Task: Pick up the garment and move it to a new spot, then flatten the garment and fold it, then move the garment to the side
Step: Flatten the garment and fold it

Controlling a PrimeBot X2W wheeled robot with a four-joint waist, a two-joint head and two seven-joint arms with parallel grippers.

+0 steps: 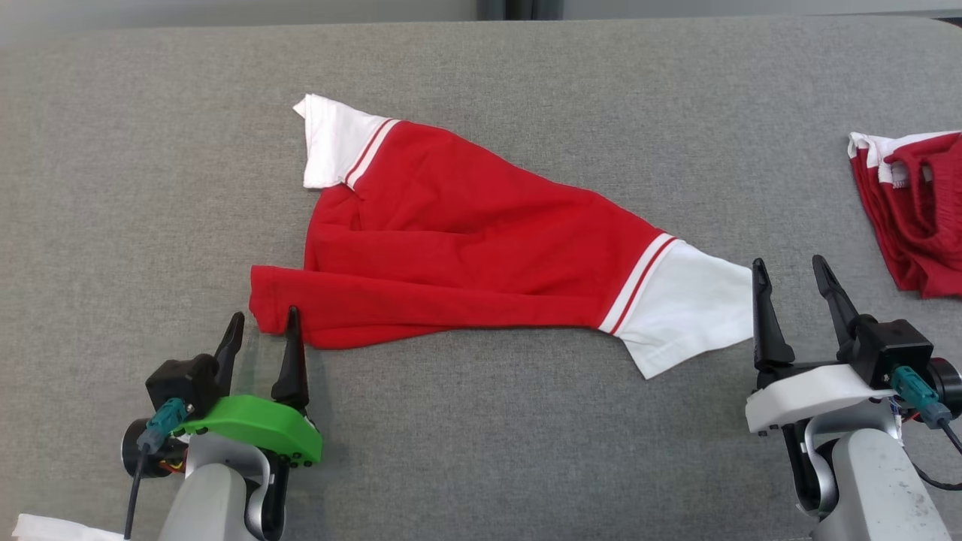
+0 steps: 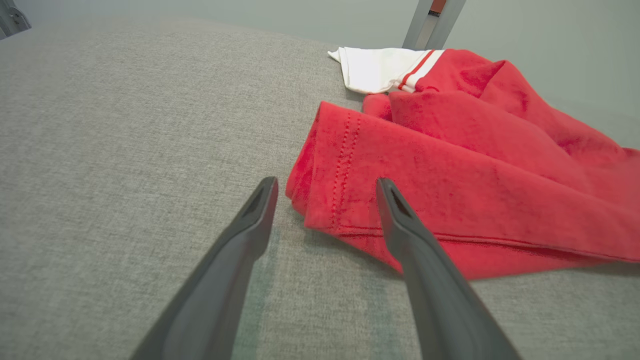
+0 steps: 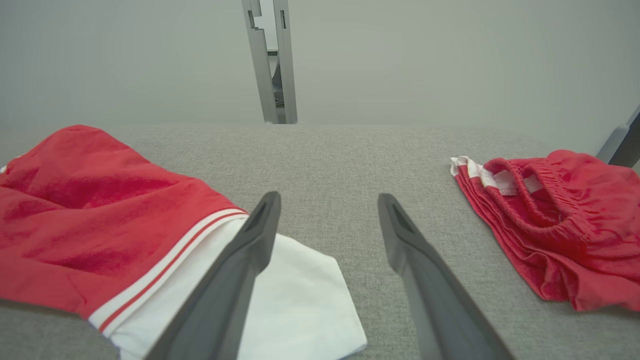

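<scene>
A red garment (image 1: 481,248) with white, red-striped sleeve ends lies loosely folded across the middle of the grey surface. My left gripper (image 1: 261,314) is open at the garment's near left corner, one finger over the red hem (image 2: 345,200), nothing gripped. My right gripper (image 1: 789,267) is open just right of the white sleeve end (image 1: 684,308). In the right wrist view its left finger stands over that white cloth (image 3: 305,300), and the gap between the fingers holds nothing.
A second red garment (image 1: 917,218) with a white-trimmed waistband is bunched at the far right edge (image 3: 555,225). The grey fabric surface (image 1: 481,436) spreads all around. A white scrap (image 1: 45,528) shows at the lower left corner. A metal post (image 3: 272,60) stands behind.
</scene>
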